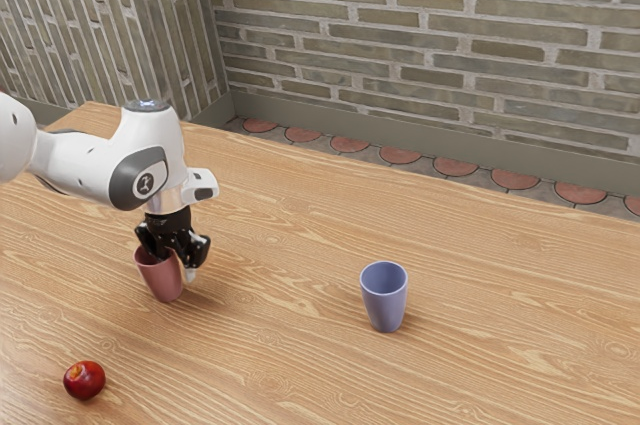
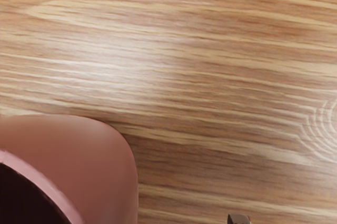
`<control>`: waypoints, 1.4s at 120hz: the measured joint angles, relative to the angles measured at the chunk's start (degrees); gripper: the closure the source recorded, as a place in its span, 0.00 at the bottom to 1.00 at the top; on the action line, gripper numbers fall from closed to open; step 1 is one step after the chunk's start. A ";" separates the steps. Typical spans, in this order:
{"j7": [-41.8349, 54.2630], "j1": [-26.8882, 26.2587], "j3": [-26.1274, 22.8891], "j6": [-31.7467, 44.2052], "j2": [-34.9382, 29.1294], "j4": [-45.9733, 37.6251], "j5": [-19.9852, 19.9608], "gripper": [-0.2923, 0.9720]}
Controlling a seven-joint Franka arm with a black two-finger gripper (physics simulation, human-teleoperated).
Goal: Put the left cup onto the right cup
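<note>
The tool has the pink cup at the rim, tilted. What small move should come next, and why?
Probably a short lift straight up. The tool grips the pink cup by its rim, with its base seemingly barely off the table. The purple cup stands upright, well off toward the exterior view's right. The held cup likely needs more height to clear that rim before it is carried across.

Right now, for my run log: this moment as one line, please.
gripper: at pink cup | pink cup: tilted | blue cup: upright, apart | stacked: no
</note>
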 joint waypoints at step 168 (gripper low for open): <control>1.46 -8.37 -19.72 -18.57 7.23 33.20 1.02 0.85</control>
